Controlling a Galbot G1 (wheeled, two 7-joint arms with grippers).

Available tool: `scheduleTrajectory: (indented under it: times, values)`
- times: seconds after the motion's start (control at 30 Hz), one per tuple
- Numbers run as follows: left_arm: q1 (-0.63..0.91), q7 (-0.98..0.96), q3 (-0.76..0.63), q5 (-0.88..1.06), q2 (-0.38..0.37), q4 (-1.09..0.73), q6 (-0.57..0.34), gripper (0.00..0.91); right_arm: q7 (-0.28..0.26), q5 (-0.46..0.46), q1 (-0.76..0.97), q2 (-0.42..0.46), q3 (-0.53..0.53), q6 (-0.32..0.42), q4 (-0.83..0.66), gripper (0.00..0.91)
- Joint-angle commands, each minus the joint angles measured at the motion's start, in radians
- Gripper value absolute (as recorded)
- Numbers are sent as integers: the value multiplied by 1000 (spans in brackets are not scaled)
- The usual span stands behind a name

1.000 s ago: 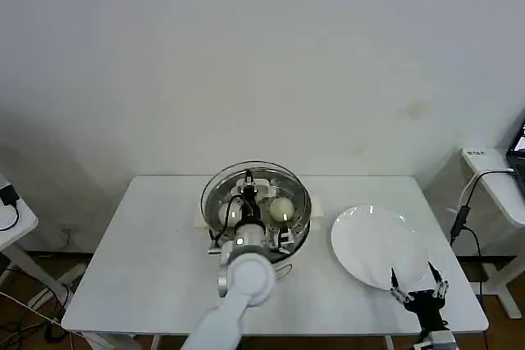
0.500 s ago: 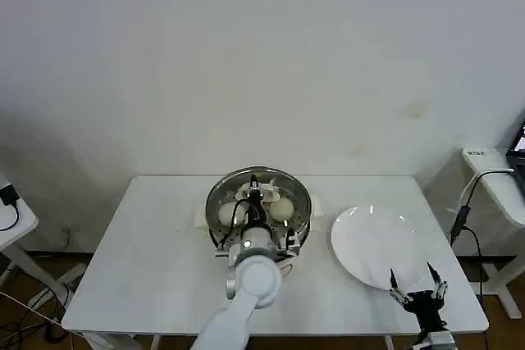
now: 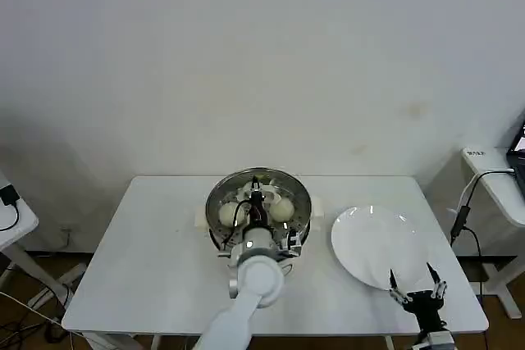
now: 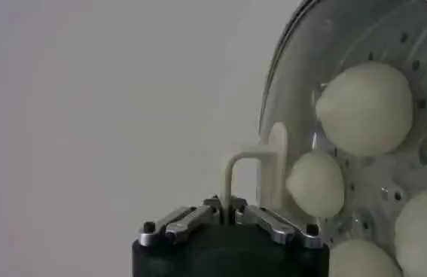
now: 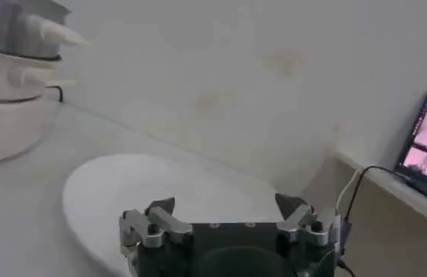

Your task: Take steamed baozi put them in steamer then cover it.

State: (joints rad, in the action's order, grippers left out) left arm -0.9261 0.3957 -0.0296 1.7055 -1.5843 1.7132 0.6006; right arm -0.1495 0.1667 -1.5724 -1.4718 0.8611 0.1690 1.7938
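Steam-cooking gear sits at the middle of a white table (image 3: 148, 252): the steamer (image 3: 303, 211), a shiny steel pot on a white base, holds the steamed baozi (image 3: 281, 210) on its perforated tray. In the left wrist view four of these pale round buns (image 4: 364, 108) lie on the holed steel tray behind a sheet of clear glass.

The left gripper (image 3: 256, 198) is directly above the steamer, its arm reaching in from the near table edge. Its fingers are pinched together on the cream handle (image 4: 249, 175) of the glass lid (image 4: 303, 83); the left wrist view shows the two metal fingertips meeting around the thin handle loop. The lid rides over the pot with the buns showing through it; whether its rim rests fully on the pot cannot be told. Seen from the head, one bun lies just left of the gripper and another just right of it, both under the lid.

To the right of the steamer, apart from it, lies a flat white plate (image 3: 361, 239). The right gripper (image 3: 417, 286) waits at the near right corner of the table, at the near edge of the plate, its fingers spread wide with nothing between them.
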Motion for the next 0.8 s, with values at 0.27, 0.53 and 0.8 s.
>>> scheduleTrajectory:
  times: [0.27,0.53,0.8]
  values:
    - [-6,-3,8,2,-9,-6,0,0,-1,5,1,-1,-4,2,-3,907]
    - [-25,-6,19,1,-15,8,-1,907,0,9,-1,-3,-6,5,-5,907]
    - [-40,-6,24,-7,-3,74,0,907,1,16,-4,-6,-7,7,-5,907]
